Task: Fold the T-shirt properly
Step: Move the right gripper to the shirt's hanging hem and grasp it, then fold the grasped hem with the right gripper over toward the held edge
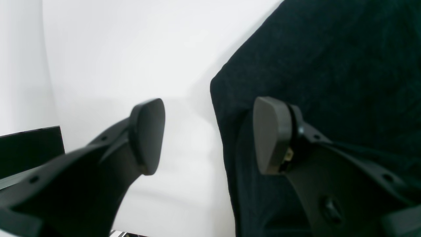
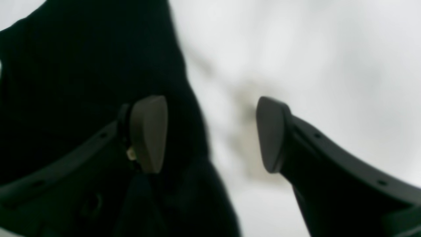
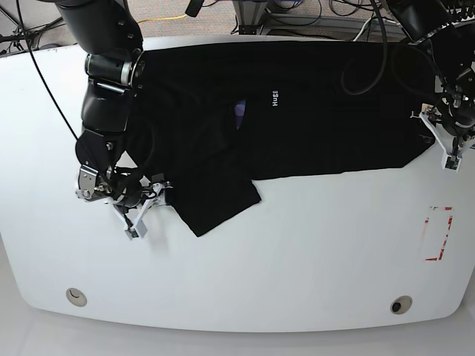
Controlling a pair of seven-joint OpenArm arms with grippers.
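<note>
T-shirt point(image 3: 297, 119) lies spread across the far half of the white surface point(image 3: 282, 259), one sleeve or flap trailing toward the near-left. Left hand point(image 1: 209, 135): jaws apart, straddling the shirt's edge, one finger point(image 1: 271, 135) over black fabric, the other over bare surface; nothing clamped. Right hand point(image 2: 210, 135): jaws likewise apart, at the shirt's left edge. Right wrist view is blurred; cloth contact cannot be made out. Small white lettering point(image 3: 274, 98) sits near the collar, starting with 'Hug'.
</note>
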